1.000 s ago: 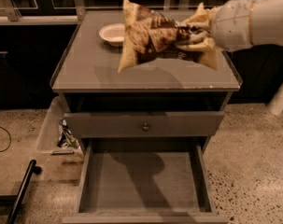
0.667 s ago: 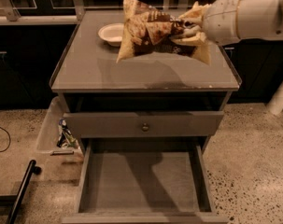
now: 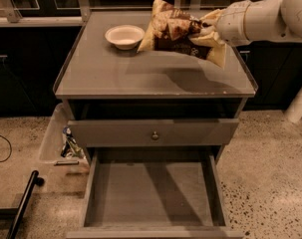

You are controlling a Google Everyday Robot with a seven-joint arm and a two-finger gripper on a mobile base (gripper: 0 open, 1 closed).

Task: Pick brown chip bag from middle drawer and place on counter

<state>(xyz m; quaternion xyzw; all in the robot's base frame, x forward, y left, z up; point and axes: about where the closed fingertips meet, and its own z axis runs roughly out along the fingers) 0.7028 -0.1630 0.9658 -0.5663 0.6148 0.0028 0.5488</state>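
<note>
near edge of view: the middle drawer [image 3: 155, 195] stands pulled fully out from the grey cabinet, its flat grey bottom bare and its low side walls visible on both sides. to the left of the cabinet, on the speckled floor [image 3: 262, 158], a clear plastic bin [image 3: 52, 138] sits against the cabinet side with some small packets in it, and a black pole [image 3: 22, 205] lies at an angle nearer the camera.

above the open drawer: a closed grey drawer front [image 3: 190, 132] carries a small round knob [image 3: 155, 135] at its centre.

top of cabinet: the counter [image 3: 135, 76] is a smooth, slightly glossy grey square. a dark shadow lies on its right half, under the bag.

over the right rear of the counter: the brown chip bag [image 3: 171, 34] hangs tilted in the air, its left corner pointing up and its lower right corner drooping toward the counter without touching it. the gripper [image 3: 206, 27] comes in from the right on a cream-coloured arm [image 3: 262, 18] and is clamped on the bag's right end, the crinkled foil bunched around its tips. the bag thus extends leftward from the gripper, above the counter and well apart from the drawer.

rear left of the counter: a white bowl [image 3: 124, 36] rests upright, just beside the bag's left edge.
</note>
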